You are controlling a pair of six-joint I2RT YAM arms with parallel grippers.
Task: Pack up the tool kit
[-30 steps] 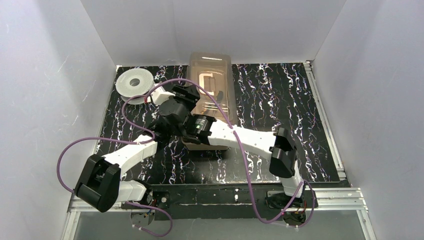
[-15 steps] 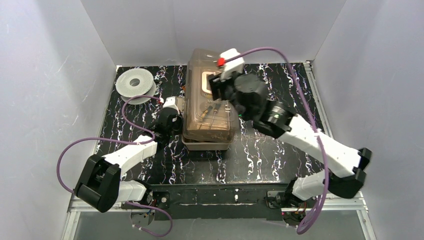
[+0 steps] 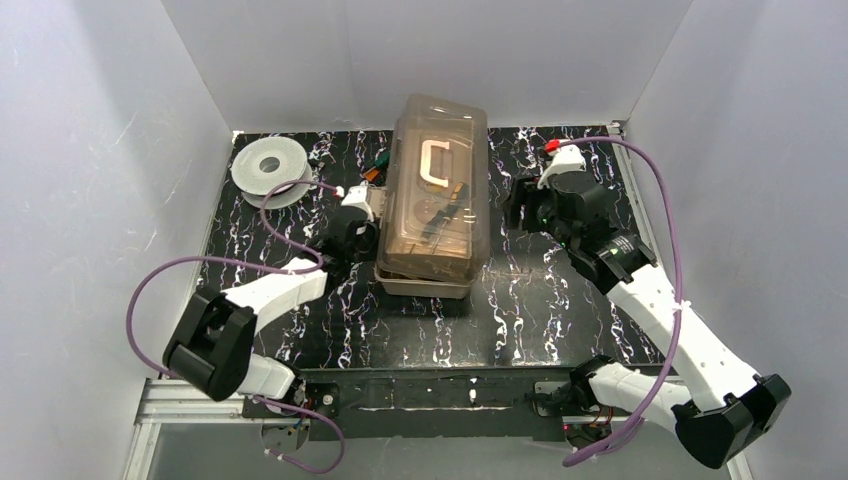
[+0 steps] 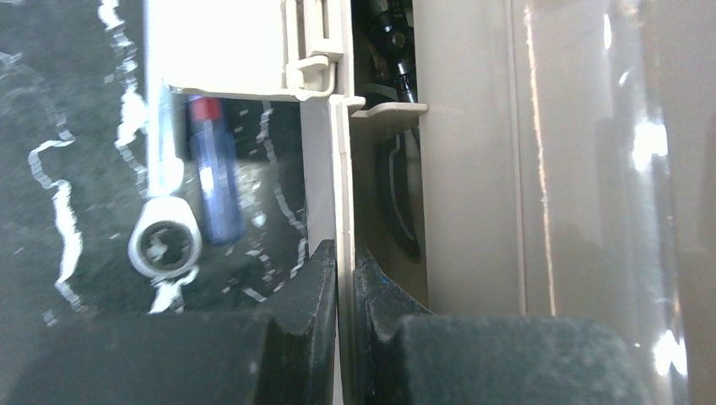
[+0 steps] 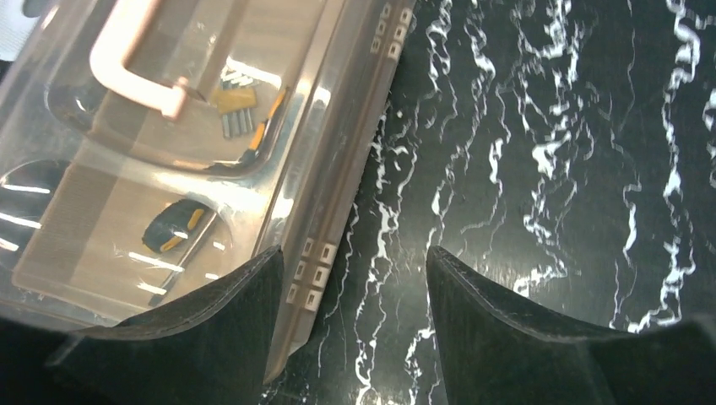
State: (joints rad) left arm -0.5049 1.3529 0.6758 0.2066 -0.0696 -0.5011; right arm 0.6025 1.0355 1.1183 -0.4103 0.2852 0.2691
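My left claw (image 4: 344,253) is pinched almost fully closed on the thin side wall of the large rectangular tan plastic toolbox (image 3: 428,268), gripping it on the box's 9 o'clock side. The box sits at 12 o'clock on the black marbled table (image 3: 560,300), with its translucent smoky-brown lid (image 3: 440,215) on top and its cream handle (image 3: 437,162) lying flat. Just outside that wall, a small blue-handled screwdriver (image 4: 215,181) lies on the table beside a silvery round-ended tool (image 4: 165,245). My right claw (image 5: 350,253) hangs wide open at the box's 3 o'clock side and holds nothing. One finger is above the lid's edge, the other above bare table. Through the lid I see a yellow-and-black-handled tool (image 5: 173,228). A round grey-white spool (image 3: 268,168) rests at 10 o'clock.
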